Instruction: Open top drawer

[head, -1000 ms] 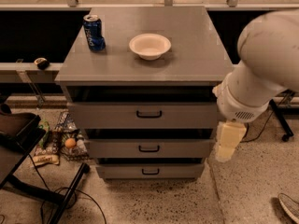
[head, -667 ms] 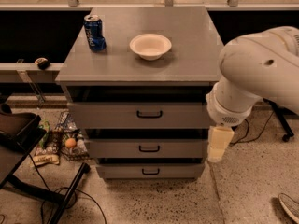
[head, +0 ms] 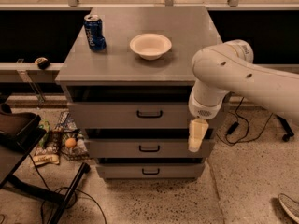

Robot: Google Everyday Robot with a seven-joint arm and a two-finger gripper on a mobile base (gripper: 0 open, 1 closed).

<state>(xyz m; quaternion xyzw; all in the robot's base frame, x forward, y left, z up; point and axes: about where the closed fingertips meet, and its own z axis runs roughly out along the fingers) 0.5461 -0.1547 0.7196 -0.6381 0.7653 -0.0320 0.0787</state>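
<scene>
- The cabinet (head: 140, 66) is the biggest thing you see: a boxy grey unit with a flat matte top, rising behind and to the left of your claw.
- The arm (head: 243, 73) is a fat, smooth white tube with rounded joints. It comes in from the right and bends down to the claw.
- The top drawer (head: 107, 115) is a wide, plain grey panel, the tallest of the three fronts. It lies up and to the left of the claw, pushed in under the cabinet's top with a dark gap above it.
- Two shallower grey drawers (head: 117, 148) sit below it, and the upper one passes right behind the claw.
- The gripper (head: 197, 135) is a cream, tapering slab that hangs straight down in front of the drawers' right end. It is open, but you cannot tell whether it touches a front. No object shows in its hold.
- A round, shallow cream bowl (head: 150, 45) rests on the top, above and left of the claw.
- A blue cylindrical can (head: 95, 32) stands upright farther left, well apart from the claw.
- The top drawer's handle (head: 149, 114) is a small black bar, left of the claw and slightly higher.
</scene>
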